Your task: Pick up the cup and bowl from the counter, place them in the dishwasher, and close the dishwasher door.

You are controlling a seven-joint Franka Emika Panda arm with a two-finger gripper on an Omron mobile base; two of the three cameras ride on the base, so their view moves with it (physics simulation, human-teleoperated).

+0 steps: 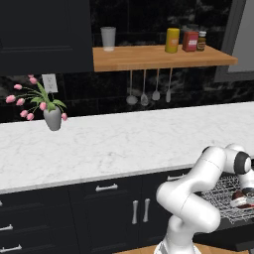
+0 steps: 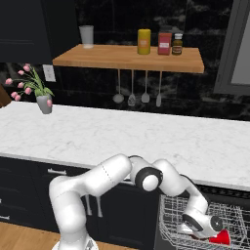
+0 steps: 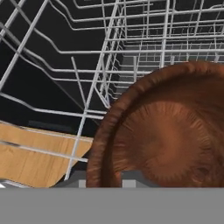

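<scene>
**Currently: arm down in the dishwasher rack, bowl at the hand**

Currently the white arm (image 2: 97,183) rises from the lower left of the right base view and bends down to the lower right of that frame, where the gripper (image 2: 211,233) sits inside the grey wire rack (image 2: 171,219) of the dishwasher (image 2: 229,195). Its jaws are hidden behind the wrist there, so their spacing cannot be told from the base views. A small red object (image 2: 220,238) shows just beside the hand in that view; its identity is not clear at this size.

In the left base view the arm occupies the lower right, with the hand at the right edge over the rack.

The hand view shows a brown bowl (image 3: 166,131) filling the lower right of the frame, ribbed inside, its rim lying against the bottom edge where the fingertips stand. Whether the fingers clasp the rim or merely sit close to it cannot be determined. Rack wires cross the upper half of that frame, and a patch of wooden floor (image 3: 30,153) shows at the lower left.

The white marble counter (image 1: 114,144) runs across the middle of both base views. On it, at the left, stands a grey vase of pink flowers (image 1: 52,116). The wooden shelf (image 1: 158,57) at the top carries a grey cup (image 1: 108,38), a yellow canister (image 1: 172,40), a red box (image 1: 190,41) and a small jar (image 1: 201,41). Utensils (image 1: 149,89) hang beneath it.
</scene>
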